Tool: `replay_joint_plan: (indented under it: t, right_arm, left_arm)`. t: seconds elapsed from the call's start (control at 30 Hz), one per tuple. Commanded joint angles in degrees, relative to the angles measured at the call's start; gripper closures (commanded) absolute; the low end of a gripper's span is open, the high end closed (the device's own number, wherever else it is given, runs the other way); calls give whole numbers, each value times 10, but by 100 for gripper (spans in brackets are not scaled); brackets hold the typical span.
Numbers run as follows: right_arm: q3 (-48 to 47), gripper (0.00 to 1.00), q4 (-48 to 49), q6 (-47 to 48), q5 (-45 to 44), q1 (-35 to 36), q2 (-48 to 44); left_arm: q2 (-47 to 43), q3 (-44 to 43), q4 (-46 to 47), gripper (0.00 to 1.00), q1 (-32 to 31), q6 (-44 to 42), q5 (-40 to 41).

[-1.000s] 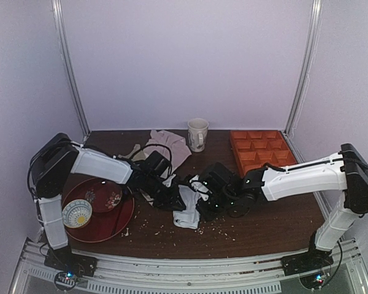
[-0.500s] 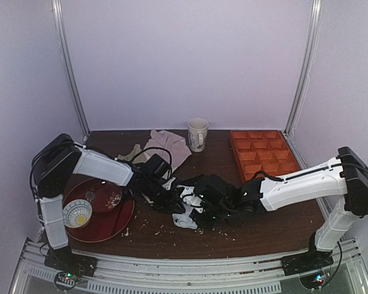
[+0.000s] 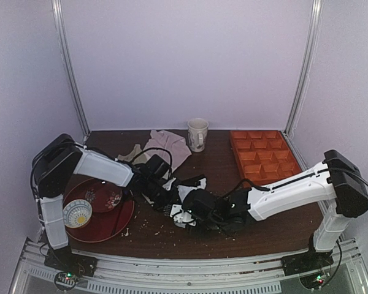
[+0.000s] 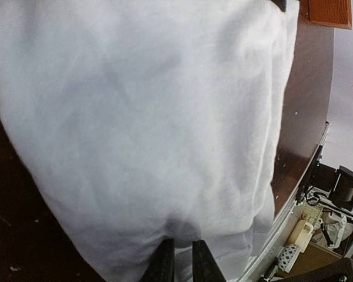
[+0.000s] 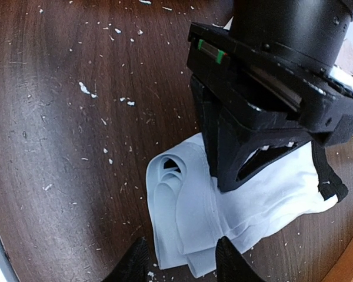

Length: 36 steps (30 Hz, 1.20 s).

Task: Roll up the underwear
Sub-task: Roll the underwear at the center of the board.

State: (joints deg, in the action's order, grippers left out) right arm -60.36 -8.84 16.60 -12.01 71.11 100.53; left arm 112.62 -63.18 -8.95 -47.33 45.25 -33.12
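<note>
Dark wooden bench [image 3: 282,226], strewn with crumbs. My right hand [image 5: 182,261] has just spread its fingers and let go of the underwear [image 5: 185,214], which lies mid-bench with its layers curled. I judge the roll half formed. My left hand [image 4: 184,264] pinches its cloth. Count: one underwear, one mug [image 3: 197,133], one orange tray [image 3: 233,144].

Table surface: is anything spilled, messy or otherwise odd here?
Yes. Small white crumbs are strewn over the dark table, mostly near the underwear. A pale cloth lies crumpled at the back beside the mug.
</note>
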Motion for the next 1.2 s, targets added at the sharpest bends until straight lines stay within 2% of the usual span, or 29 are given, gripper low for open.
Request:
replay_joint_plan:
  t: [0.0, 0.4, 0.53, 1.17]
  right_arm:
    - [-19, 62, 4, 30, -24, 4, 27]
    - [-12, 58, 38, 52, -25, 6, 56]
    - [-14, 53, 37, 53, -22, 6, 65]
    - [-1, 51, 64, 72, -72, 5, 110]
  left_arm:
    - [17, 11, 20, 81, -2, 5, -14]
    - [23, 18, 2, 81, -1, -1, -18]
    - [24, 19, 3, 81, 0, -1, -18]
    - [16, 25, -2, 81, 2, -8, -19]
